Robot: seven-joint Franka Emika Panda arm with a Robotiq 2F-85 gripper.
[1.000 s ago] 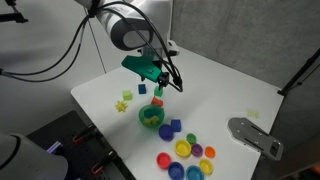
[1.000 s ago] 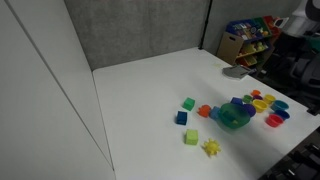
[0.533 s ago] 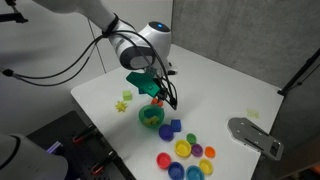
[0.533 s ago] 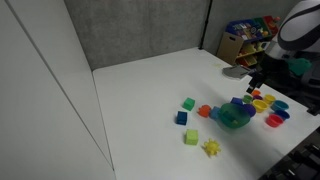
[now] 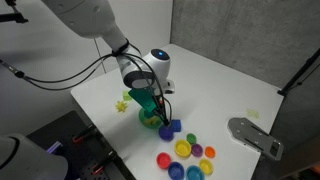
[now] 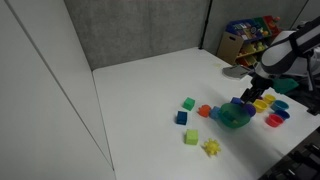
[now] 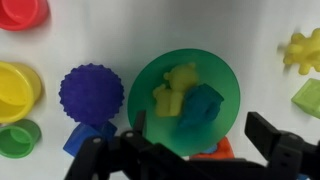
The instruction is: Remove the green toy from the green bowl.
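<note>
The green bowl (image 7: 150,85) fills the middle of the wrist view; it also shows in both exterior views (image 5: 150,119) (image 6: 233,118). In it lie pale yellow-green toys (image 7: 170,90) and a darker teal-green piece, the green toy (image 7: 201,108), side by side. My gripper (image 7: 200,140) hangs just above the bowl, open and empty. Its left finger (image 7: 136,130) stands over the bowl's left rim and its right finger (image 7: 270,135) outside the right rim. In the exterior views the gripper (image 5: 150,104) (image 6: 250,97) hides part of the bowl.
A purple spiky ball (image 7: 91,93) and a blue cube (image 7: 85,137) sit left of the bowl, an orange piece (image 7: 215,150) beside it. Coloured caps (image 5: 186,155) lie nearby. A yellow-green star toy (image 5: 123,102) and a grey object (image 5: 255,135) are on the white table (image 5: 220,85).
My gripper has come straight down over the green bowl. The toys and the bowl have not moved.
</note>
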